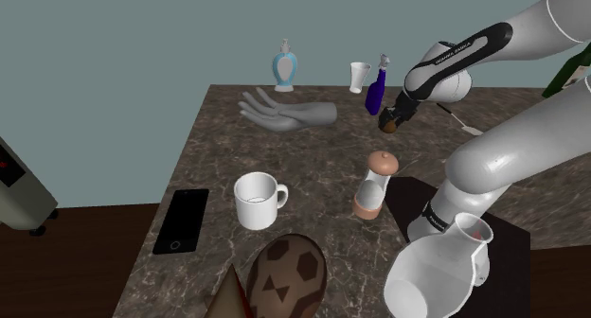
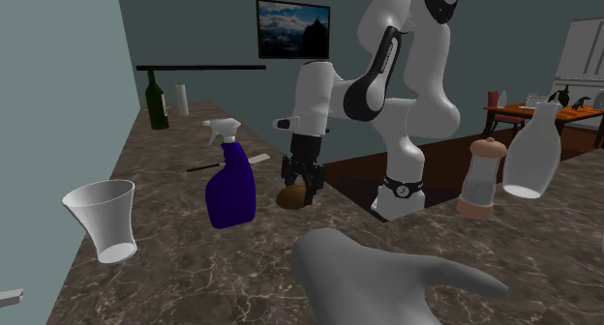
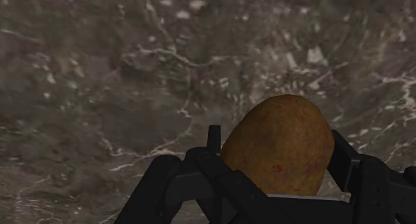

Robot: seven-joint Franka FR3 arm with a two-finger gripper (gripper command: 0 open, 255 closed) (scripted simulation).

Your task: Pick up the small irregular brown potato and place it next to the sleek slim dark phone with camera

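A dark marbled surface [image 1: 313,165] runs out to grey-green walls. Toward its far side the black fingers [image 3: 345,156] are clamped around a brown potato [image 3: 280,143], which bulges out past their tips. The potato sits low at the surface, though I cannot tell whether it touches. It is just beside a blue spray bottle [image 2: 230,188]. The slim black phone [image 1: 182,220] lies flat near the surface's edge at the shoulder view's lower left, well apart from the potato, with a white mug [image 1: 258,200] near it.
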